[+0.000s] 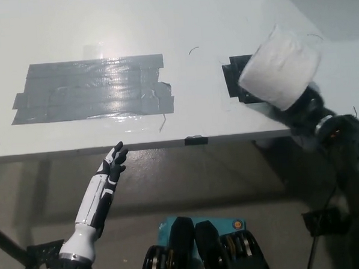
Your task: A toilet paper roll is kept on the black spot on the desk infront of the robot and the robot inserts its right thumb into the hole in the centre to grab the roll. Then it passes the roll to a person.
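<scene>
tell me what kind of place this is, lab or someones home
Most likely a lab or test room, not a home. A plain white desk carries a large patch of grey tape and a black spot as a marker, and the bare floor below shows stand legs and a cable.

A test room or lab is shown: a plain white desk (161, 15) marked with grey tape (93, 88) patches.

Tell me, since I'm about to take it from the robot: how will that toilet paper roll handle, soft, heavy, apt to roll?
The toilet paper roll is probably light: the right hand holds it off the desk from one end. It looks soft, so a tight squeeze may dent it. Being round, it could roll if laid on its side.
</scene>
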### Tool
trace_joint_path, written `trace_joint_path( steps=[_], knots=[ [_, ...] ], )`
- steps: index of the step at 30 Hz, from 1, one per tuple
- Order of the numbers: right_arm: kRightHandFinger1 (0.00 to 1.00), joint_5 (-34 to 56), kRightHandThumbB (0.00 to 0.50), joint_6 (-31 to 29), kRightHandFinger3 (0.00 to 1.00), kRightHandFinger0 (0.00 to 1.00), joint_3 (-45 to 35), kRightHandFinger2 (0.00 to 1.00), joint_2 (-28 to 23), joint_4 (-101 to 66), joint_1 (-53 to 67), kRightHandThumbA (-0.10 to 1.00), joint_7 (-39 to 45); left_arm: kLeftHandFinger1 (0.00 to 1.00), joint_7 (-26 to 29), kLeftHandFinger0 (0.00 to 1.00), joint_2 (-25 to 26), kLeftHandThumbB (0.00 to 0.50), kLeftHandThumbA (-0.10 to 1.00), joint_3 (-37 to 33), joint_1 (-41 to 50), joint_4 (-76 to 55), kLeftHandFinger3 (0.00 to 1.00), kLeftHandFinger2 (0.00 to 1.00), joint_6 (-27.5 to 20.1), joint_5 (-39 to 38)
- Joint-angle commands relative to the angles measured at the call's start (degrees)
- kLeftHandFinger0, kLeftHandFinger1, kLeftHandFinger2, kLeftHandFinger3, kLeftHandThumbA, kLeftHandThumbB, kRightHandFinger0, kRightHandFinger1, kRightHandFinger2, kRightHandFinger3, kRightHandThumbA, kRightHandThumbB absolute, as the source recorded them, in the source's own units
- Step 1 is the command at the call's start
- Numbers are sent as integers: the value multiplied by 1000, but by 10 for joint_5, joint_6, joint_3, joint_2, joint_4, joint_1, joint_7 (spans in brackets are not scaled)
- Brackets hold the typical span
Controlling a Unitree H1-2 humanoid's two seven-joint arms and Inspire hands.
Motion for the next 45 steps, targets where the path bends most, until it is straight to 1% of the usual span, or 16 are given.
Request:
trace_joint_path(
  steps=[1,2,3,5,7,9,14,19,24,30,32,36,38,42,43,45],
  knots=[
    [459,133,146,90,1000,0,5,840,20,-135,-45,-100,17,1000,-2,1000,7,70,1000,5,-45,-1,1000,1000,-9,-6],
    [459,140,146,90,1000,0,10,840,21,-145,-44,-100,11,1000,-2,1000,7,70,1000,5,-48,0,1000,1000,-9,-6],
    [450,156,124,90,1000,0,26,831,22,-177,-47,-100,6,1000,-3,1000,6,77,1000,4,-52,0,1000,1000,-7,-5],
    [422,187,137,90,1000,0,53,791,18,-209,-47,-100,-11,1000,-3,1000,5,77,1000,4,-54,-2,1000,1000,-4,-5],
    [411,213,123,90,1000,0,74,778,12,-227,-49,-100,-20,1000,-3,1000,5,92,1000,3,-59,-2,1000,1000,-2,-3],
    [424,238,138,90,1000,0,95,787,8,-247,-47,-100,-37,1000,-2,1000,5,87,1000,3,-59,-2,1000,1000,-2,-1],
    [452,291,102,90,1000,0,134,805,-2,-281,-54,-100,-85,1000,-2,1000,5,75,1000,3,-65,-3,1000,1000,0,0],
    [423,292,88,90,993,0,157,807,-16,-281,-65,-100,-90,1000,-4,1000,5,85,1000,3,-73,-2,1000,1000,3,-3],
    [423,303,95,90,1000,0,177,808,-27,-285,-62,-100,-98,1000,-5,1000,6,88,1000,2,-75,0,1000,1000,3,-2],
    [401,347,103,90,1000,0,207,791,-37,-288,-55,-100,-132,1000,-4,1000,7,80,1000,1,-76,1,1000,1000,4,1],
    [406,349,118,90,999,0,211,793,-38,-291,-54,-100,-138,1000,-4,1000,7,79,1000,1,-76,1,1000,1000,4,2],
    [406,371,104,90,989,0,224,792,-44,-288,-52,-100,-136,1000,-4,1000,7,77,1000,-1,-75,-3,1000,1000,12,6],
    [412,381,101,90,1000,0,231,795,-46,-291,-49,-100,-143,1000,-4,1000,8,62,1000,-1,-76,-2,1000,1000,11,6],
    [415,367,107,90,990,0,231,789,-47,-294,-49,-100,-159,1000,-5,1000,8,55,1000,-2,-76,-2,1000,1000,10,6],
    [413,350,119,90,965,0,231,781,-47,-294,-52,-100,-174,1000,-5,1000,9,46,1000,-2,-75,-3,1000,1000,12,7],
    [403,319,113,90,964,0,233,769,-50,-289,-58,-100,-177,1000,-5,1000,9,43,1000,-2,-74,-3,1000,1000,10,7]
  ],
)
